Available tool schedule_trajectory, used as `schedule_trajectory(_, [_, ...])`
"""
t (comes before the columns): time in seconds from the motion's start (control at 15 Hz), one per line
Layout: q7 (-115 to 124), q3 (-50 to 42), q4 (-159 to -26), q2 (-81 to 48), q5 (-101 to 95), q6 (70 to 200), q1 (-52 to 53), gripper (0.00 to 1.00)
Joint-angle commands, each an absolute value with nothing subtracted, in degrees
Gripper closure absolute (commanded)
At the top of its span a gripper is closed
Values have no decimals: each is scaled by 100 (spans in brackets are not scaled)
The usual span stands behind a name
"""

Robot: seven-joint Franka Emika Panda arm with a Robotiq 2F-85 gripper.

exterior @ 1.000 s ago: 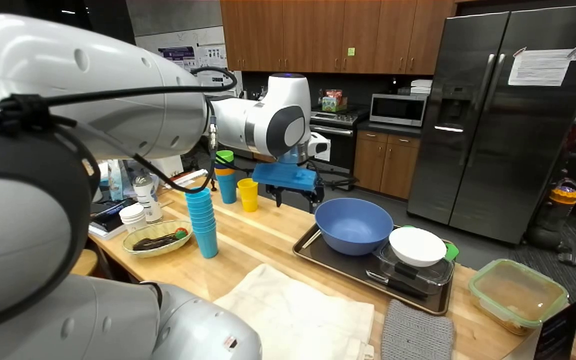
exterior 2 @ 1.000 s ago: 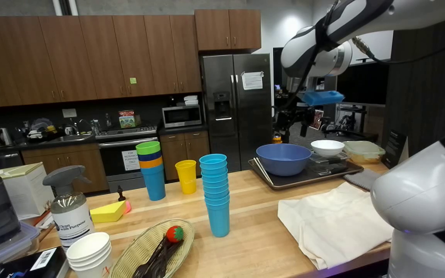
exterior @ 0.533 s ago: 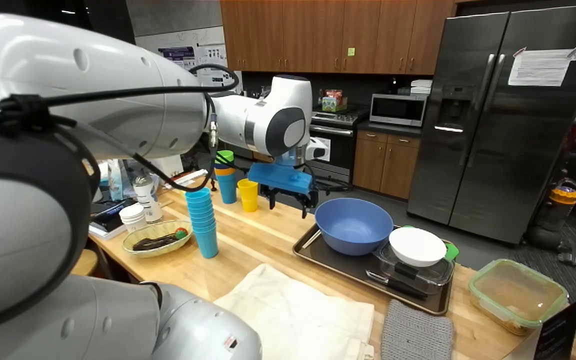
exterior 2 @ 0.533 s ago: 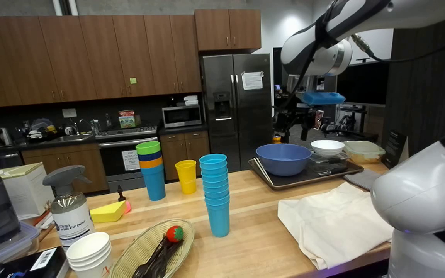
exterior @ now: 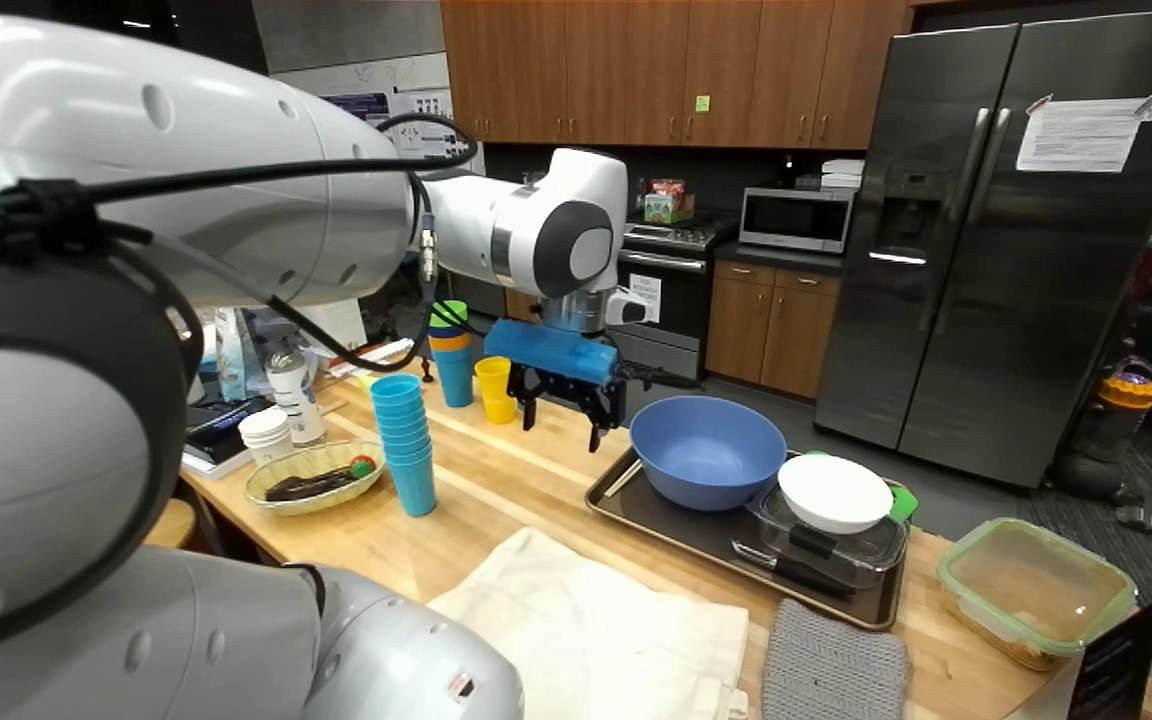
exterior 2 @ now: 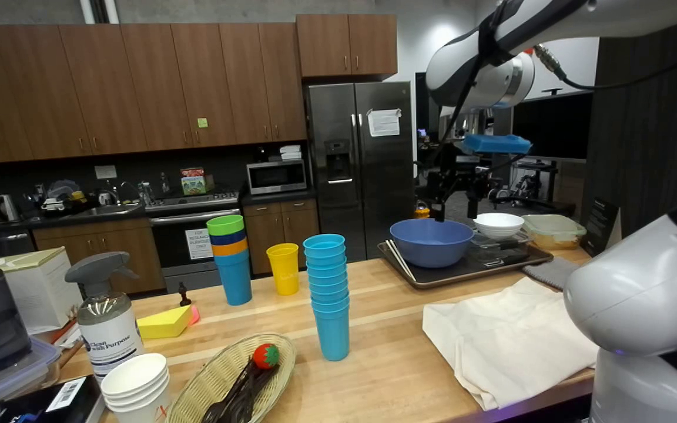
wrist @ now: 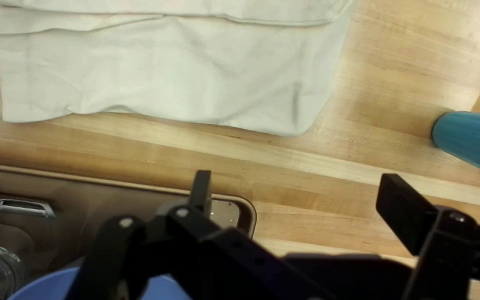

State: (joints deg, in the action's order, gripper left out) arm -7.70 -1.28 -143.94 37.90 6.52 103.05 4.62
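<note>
My gripper (exterior: 561, 432) is open and empty above the wooden table. It also shows in an exterior view (exterior 2: 456, 217) and in the wrist view (wrist: 294, 187), with its fingers wide apart. It is nearest a large blue bowl (exterior: 708, 455), which shows at the bottom edge of the wrist view (wrist: 163, 289). The bowl stands on a dark tray (exterior: 666, 535). In the wrist view one finger overlaps the tray's corner (wrist: 248, 212); the other is over bare wood. A yellow cup (exterior 2: 284, 270) stands near the gripper, partly covered by a finger in an exterior view (exterior: 496, 390).
A tall stack of light blue cups (exterior 2: 329, 299) and a multicoloured stack (exterior 2: 231, 258) stand on the table. A cream cloth (exterior: 596, 630) lies in front of the tray. The tray also bears a white bowl (exterior: 836, 493). A woven basket (exterior 2: 221, 364) holds dark utensils.
My gripper has moved leftward and slightly down in an exterior view, away from the blue bowl, and turned a little. It stays open. The things on the table have not moved.
</note>
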Motion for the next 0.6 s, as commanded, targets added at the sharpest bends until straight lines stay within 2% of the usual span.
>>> schedule_trajectory(0.0, [-613,-102,-14170,3651,703,10009,402,0])
schedule_trajectory(0.53, [-721,-98,-14308,3737,669,10176,426,0])
